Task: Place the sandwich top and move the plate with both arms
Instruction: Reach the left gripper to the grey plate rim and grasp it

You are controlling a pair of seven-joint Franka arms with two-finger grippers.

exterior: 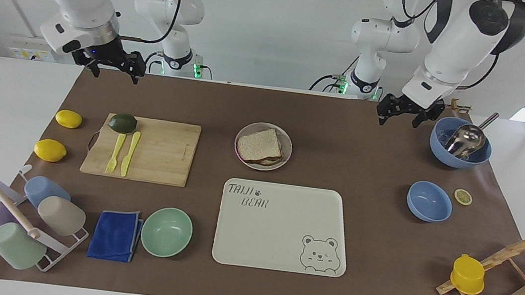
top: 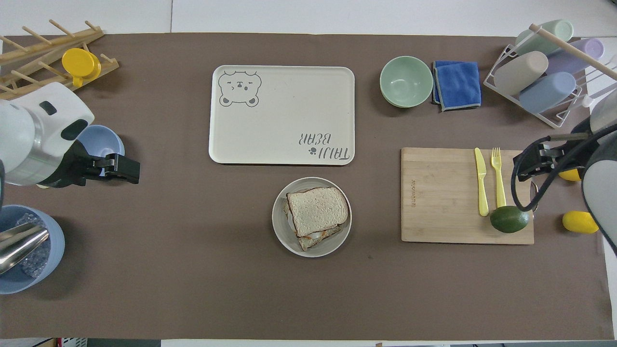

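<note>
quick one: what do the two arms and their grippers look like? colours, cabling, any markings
Both arms are glossy white with rounded, bulbous joint housings and dark grey to black bands and round caps at the joints. Loose black cables loop along the outside of each. The left gripper and right gripper are black, angular two-finger units on white wrist flanges. Green lights glow at both bases. The right arm carries dark lettering, unreadable here. No sleeves.

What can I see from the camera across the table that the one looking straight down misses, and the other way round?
Only the facing view shows the bases of both arms, and how high the right gripper and the left gripper hang above the mat, touching nothing. Only the overhead view looks straight down onto the sandwich top, with the lower slice peeking out at the edge nearer the robots. Both show the plate with the sandwich top on it, the tray farther from the robots, and the cutting board.
</note>
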